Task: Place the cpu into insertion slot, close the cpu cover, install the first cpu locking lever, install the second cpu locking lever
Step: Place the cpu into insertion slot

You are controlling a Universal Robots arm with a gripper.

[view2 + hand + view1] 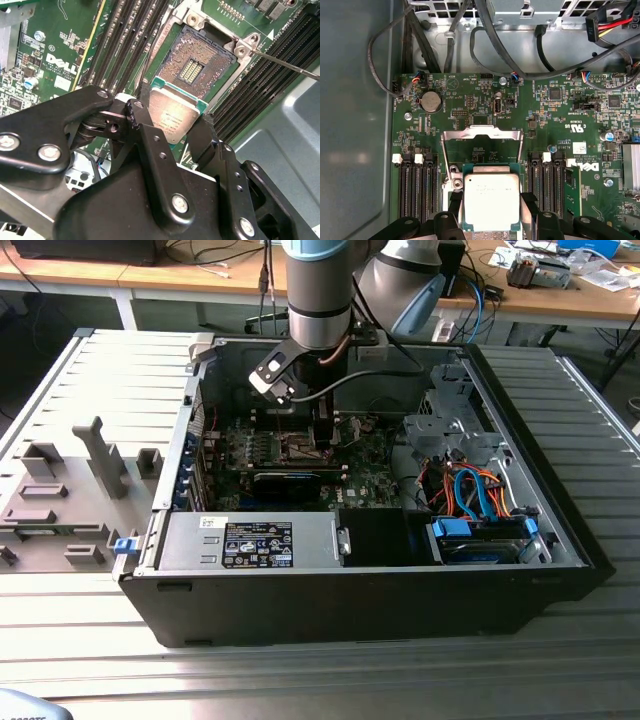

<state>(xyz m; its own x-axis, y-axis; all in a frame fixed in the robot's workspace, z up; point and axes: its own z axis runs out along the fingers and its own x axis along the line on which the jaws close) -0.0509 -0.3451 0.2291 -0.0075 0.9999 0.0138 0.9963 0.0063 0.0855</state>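
Note:
My gripper [172, 122] is shut on the cpu [172, 114], a flat square chip with a silvery top, with one black finger on each side. The chip hangs tilted just above the near edge of the insertion slot [200, 57], whose gold pin field lies bare. In the first wrist view the cpu [491, 194] sits between the gripper [491, 202] fingers. Beyond it the cpu cover [482, 135] stands raised on its hinge. A thin locking lever [285, 66] sticks out past the slot's corner. In the exterior view the gripper [322, 438] reaches down into the open computer case.
Black memory slots [125, 35] flank the socket on both sides on the green motherboard [560, 115]. Cables [445, 45] run along the case wall. A drive bay with blue and orange cables [480, 500] is at the exterior view's right, and a grey fixture tray [70, 490] at its left.

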